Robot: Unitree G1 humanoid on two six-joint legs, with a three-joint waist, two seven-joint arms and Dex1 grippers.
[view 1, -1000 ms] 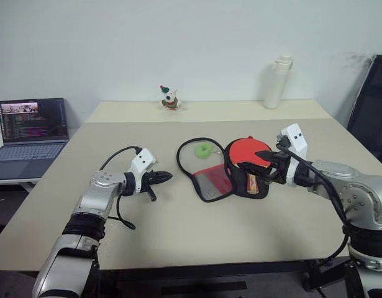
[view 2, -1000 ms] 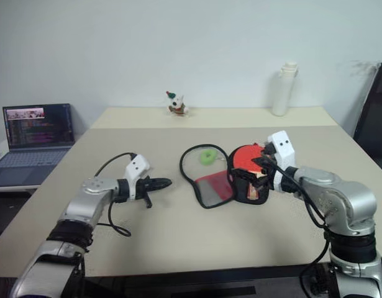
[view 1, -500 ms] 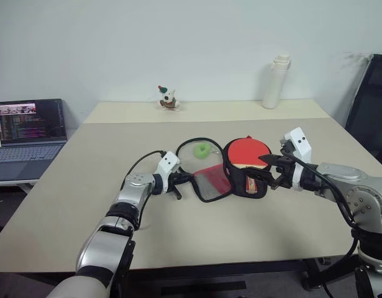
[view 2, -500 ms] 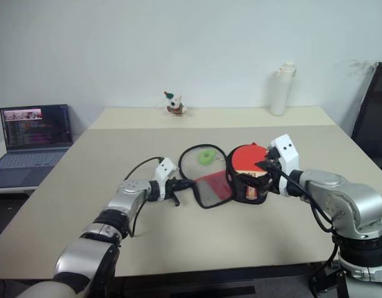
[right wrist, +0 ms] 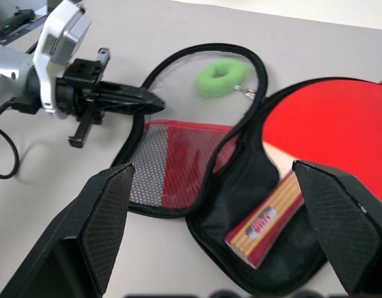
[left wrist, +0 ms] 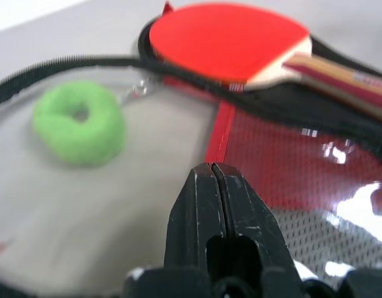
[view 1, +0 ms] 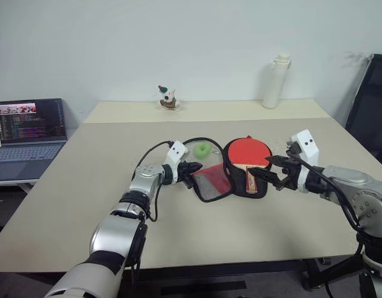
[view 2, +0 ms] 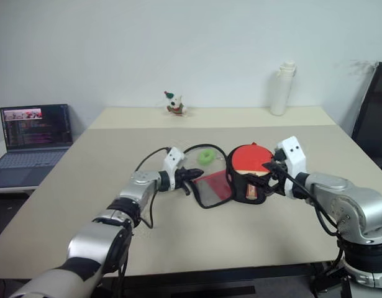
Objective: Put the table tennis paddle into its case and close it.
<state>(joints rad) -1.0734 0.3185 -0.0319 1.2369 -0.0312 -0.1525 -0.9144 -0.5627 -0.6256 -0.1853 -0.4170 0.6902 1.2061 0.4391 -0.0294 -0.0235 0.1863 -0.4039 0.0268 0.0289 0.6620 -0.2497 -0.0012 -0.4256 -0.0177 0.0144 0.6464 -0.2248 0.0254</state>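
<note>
One paddle [view 1: 248, 151], one case [view 1: 223, 180], one green ring [view 1: 204, 149], one bottle [view 1: 274, 82], one laptop [view 1: 28, 130], one figurine [view 1: 168, 98]

Beige table [view 1: 85, 205]: open case [view 1: 231, 177], toy figure [view 1: 168, 98], white bottle [view 1: 274, 82].

Light: even, bright indoor, diffuse, from overhead.
Shadows: soft and faint on the beige matte tabletop [view 1: 197, 230].
Glare: white glints on the red-grey mesh pocket of the black soft case [left wrist: 340, 205].
Focus, left wrist view: green foam ring [left wrist: 79, 122] soft; round red rubber paddle face [left wrist: 228, 38] slightly blurred.
Head views: sharp, mild grain.
</note>
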